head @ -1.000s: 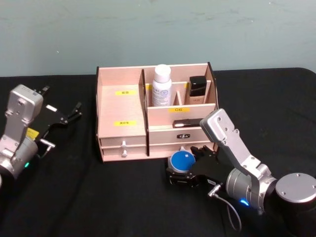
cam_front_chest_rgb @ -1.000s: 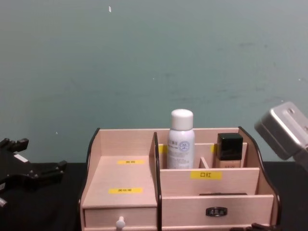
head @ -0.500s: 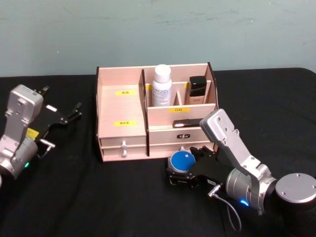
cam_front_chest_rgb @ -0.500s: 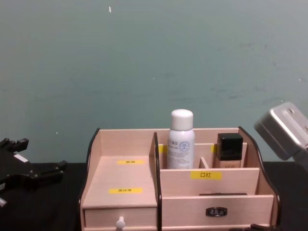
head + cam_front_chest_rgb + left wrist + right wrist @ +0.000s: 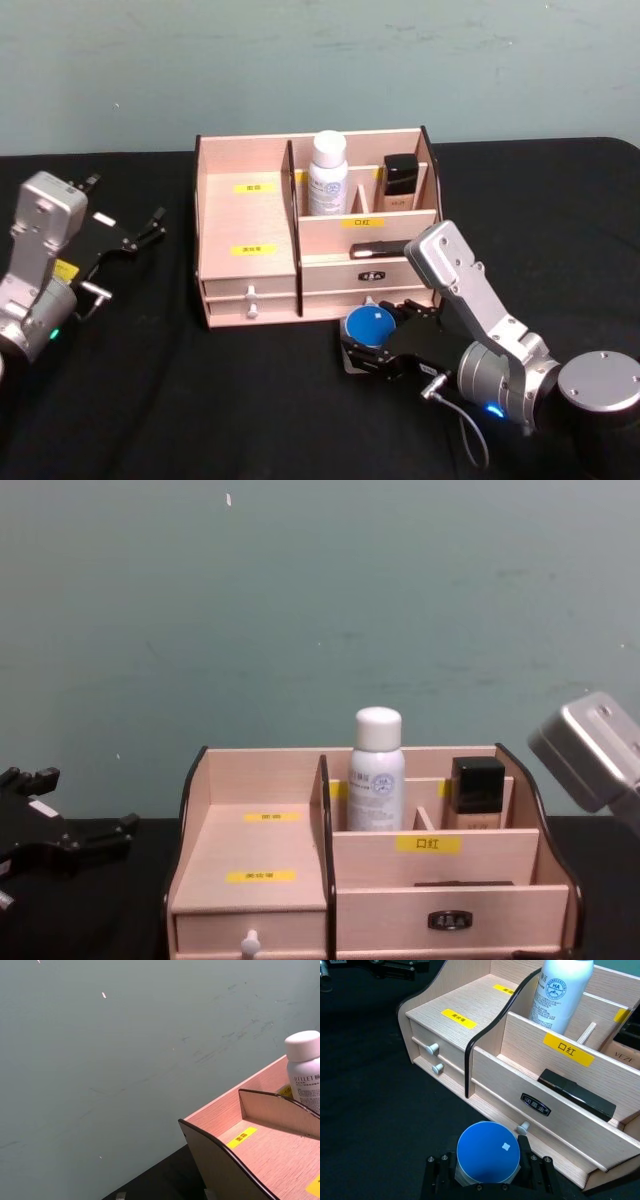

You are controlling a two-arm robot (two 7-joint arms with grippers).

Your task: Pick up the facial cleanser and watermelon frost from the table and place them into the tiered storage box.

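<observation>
The right gripper [image 5: 372,342] sits at the lower middle of the head view, low over the black table [image 5: 200,400] and just in front of the tiered storage box [image 5: 225,215], with its jaws clamped on a blue-capped container [image 5: 368,325]. In the right wrist view the container [image 5: 488,1151] lies at the bottom centre of the frame, with a black finger [image 5: 437,1177] pressed close on each side of it. It stands upright with its long axis vertical, so the flat round cap faces straight up and is seen end-on. The cap is a plain bright blue disc with one small pale mark near its middle, and a pale body shows just under its rim. I cannot tell whether its base touches the table. It is close to the lowest drawer's small knob [image 5: 522,1127], on the box's right half. The box fills the middle of the head view: pale wood, dark edges, yellow labels, and a wide stepped bay on its left. A white bottle [image 5: 327,175] stands upright in a rear compartment with a dark-capped bottle [image 5: 401,180] to its right, and a flat black bar [image 5: 575,1092] lies in the front slot. The left gripper [image 5: 127,200] rests at the left edge of the head view, well apart from the box, its fingers spread.
</observation>
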